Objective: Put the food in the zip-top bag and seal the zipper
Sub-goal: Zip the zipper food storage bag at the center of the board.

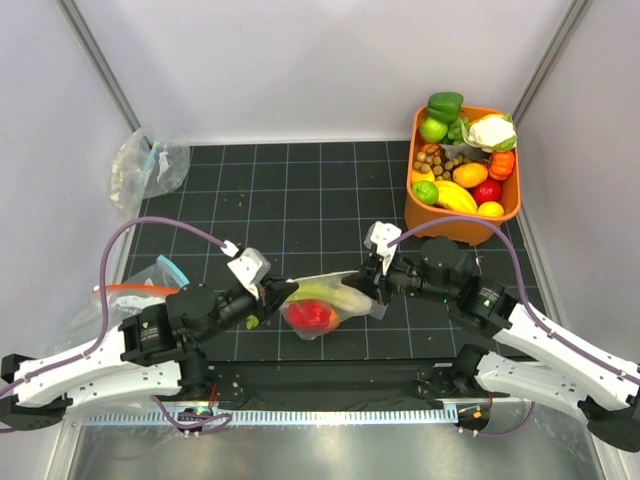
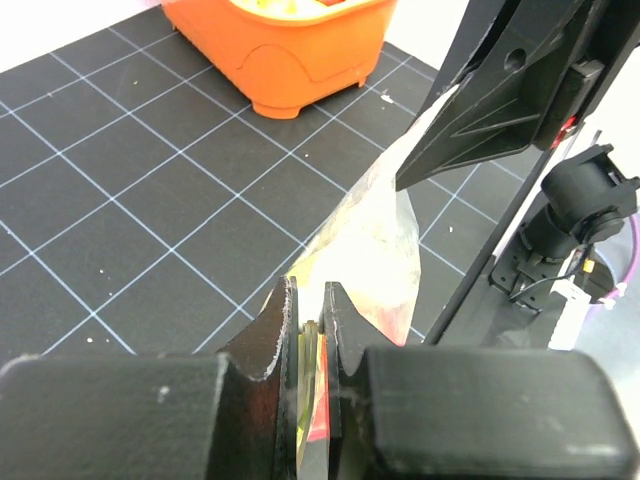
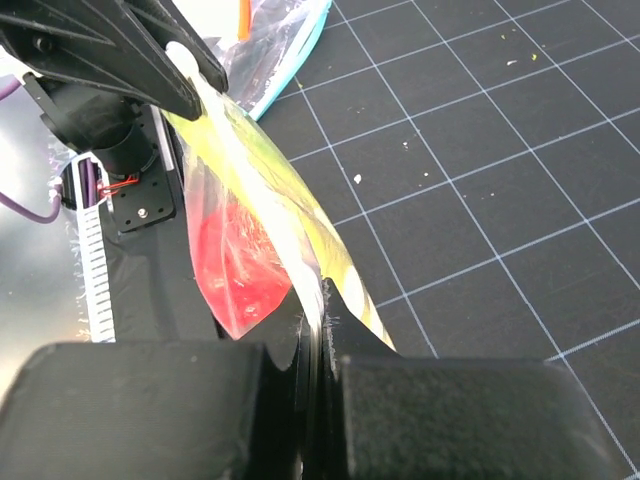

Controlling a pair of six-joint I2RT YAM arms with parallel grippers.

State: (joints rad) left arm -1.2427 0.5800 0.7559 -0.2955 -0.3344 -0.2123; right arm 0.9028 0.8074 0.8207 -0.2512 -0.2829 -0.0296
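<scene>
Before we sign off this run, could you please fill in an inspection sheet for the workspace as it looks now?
Surface: black gridded mat, a few pale specks.
Job's things: clear plastic zip-top bag stretched between both grippers; pale-green celery stalk and glossy red toy vegetable inside; seal cannot be told.
Clutter: orange plastic bin of toy produce, far right; spare clear bags, left.
Grippers: left gripper shut on one end of the bag; right gripper shut on the other.
Cables: purple cables looped above the mat, clear of the bag.
Surroundings: white enclosure walls.
</scene>
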